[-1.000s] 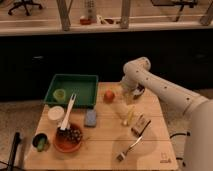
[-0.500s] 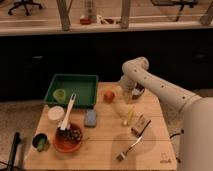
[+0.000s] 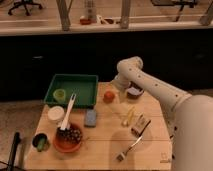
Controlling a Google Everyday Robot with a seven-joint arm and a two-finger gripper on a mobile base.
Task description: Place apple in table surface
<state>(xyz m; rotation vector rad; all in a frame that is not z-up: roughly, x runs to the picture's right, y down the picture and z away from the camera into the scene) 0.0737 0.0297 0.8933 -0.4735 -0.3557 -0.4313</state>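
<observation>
The apple (image 3: 108, 96) sits on the wooden surface (image 3: 102, 147) near its back edge, just right of the green tray (image 3: 88, 79). It looks to rest on the wood, not lifted.

The gripper (image 3: 120, 93) hangs low over the surface just right of the apple, at the end of the white arm (image 3: 150, 86), which bends down from a raised elbow. Whether the gripper is wide or narrow cannot be told, but it does not touch the apple.

Just right of the gripper stands a dark bowl (image 3: 134, 92). Nearer the front, a yellow item (image 3: 129, 116) lies beside a brown box (image 3: 141, 125), with a fork (image 3: 131, 147) in front of them.

A pale green cup (image 3: 60, 94) stands in the tray. In front of the tray are a white bowl (image 3: 55, 114) and a blue sponge (image 3: 90, 118). An orange bowl (image 3: 60, 147) of dark grapes stands at the front left, with a white utensil (image 3: 68, 111) leaning up out of it. A small dark cup (image 3: 40, 142) stands at the front left corner.
</observation>
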